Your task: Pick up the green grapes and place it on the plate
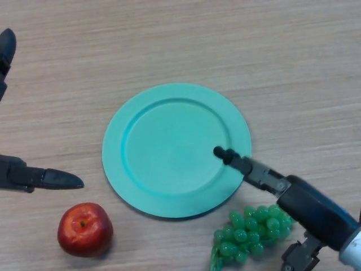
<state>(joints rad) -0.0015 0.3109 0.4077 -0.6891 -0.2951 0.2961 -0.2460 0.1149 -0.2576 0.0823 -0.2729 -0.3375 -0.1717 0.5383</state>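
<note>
Grapes (251,232) sit on the counter (293,68) just below the plate (169,195) rim, nr the right hand (256,172). Prob light, lumpy, a bit squishy, so grab round the middle of the bunch imo. Right fingers (225,153) straight, holding nothing. Left hand (39,178) too. Plate's empty.

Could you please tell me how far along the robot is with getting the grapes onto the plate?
Nothing looks done yet: the grapes lie on the table below the plate, which holds nothing. The right hand reaches over the plate's rim and the grapes without gripping them; the left hand sits idle at the left. Grasping, lifting and placing remain.
</note>
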